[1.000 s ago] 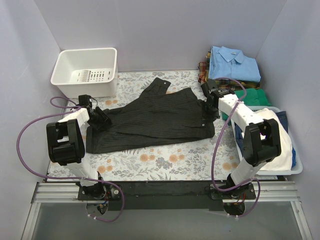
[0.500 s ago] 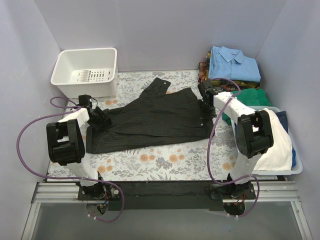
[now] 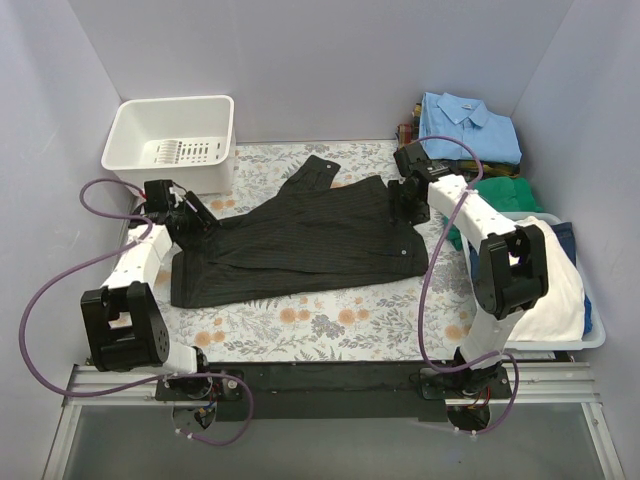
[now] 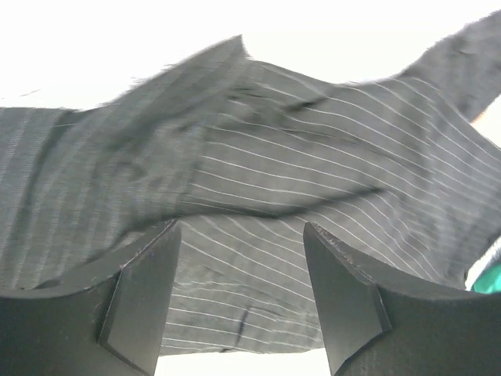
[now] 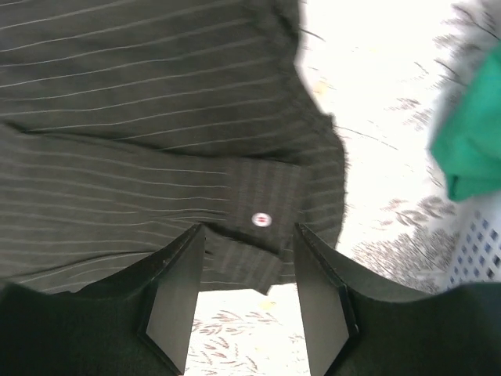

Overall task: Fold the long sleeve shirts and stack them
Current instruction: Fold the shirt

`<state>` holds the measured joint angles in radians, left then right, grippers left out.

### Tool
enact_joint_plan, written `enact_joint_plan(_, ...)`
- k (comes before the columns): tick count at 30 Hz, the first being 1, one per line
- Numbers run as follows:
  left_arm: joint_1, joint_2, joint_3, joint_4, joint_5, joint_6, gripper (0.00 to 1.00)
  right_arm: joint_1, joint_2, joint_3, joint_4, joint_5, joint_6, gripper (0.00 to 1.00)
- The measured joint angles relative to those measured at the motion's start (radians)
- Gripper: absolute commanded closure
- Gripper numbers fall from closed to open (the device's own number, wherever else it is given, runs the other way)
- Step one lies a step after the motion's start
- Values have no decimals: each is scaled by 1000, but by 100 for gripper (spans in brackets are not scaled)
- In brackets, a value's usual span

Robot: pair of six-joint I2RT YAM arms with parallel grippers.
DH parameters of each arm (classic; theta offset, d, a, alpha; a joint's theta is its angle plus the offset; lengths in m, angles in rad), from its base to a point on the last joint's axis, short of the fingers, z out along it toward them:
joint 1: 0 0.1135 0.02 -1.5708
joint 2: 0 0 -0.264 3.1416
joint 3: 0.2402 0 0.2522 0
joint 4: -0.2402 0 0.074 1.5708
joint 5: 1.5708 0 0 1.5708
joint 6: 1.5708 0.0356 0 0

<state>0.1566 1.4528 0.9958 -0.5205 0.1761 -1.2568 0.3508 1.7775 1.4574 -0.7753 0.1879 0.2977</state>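
Here, the left gripper is seen with its two dark fingers set well apart, and nothing is pinched between them; pinstriped cloth is spread just beyond the tips. The right gripper is likewise held wide, and a cuff with one pale button is framed in the gap (beyond the fingers, not clamped). From above, the left gripper is found at the left end of the black pinstriped shirt and the right gripper at its far right corner. The shirt is laid out across the middle of the flowered table, one sleeve turned toward the far side. A white basket is set at the far left. At the far right, a folded light blue shirt is stacked on a plaid shirt, with green cloth just in front of them.
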Motion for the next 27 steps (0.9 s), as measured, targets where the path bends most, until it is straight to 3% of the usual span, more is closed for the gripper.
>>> enact_joint_plan(12, -209, 2, -68, 28, 51, -37, 41, 117, 169, 7, 36, -188, -50, 47)
enact_joint_plan(19, -230, 127, -114, -13, 37, -83, 42, 116, 170, -89, 73, -267, -63, 49)
enact_joint_plan(27, -233, 129, -117, -48, 8, -113, 42, 113, 55, -268, 121, -333, -56, 50)
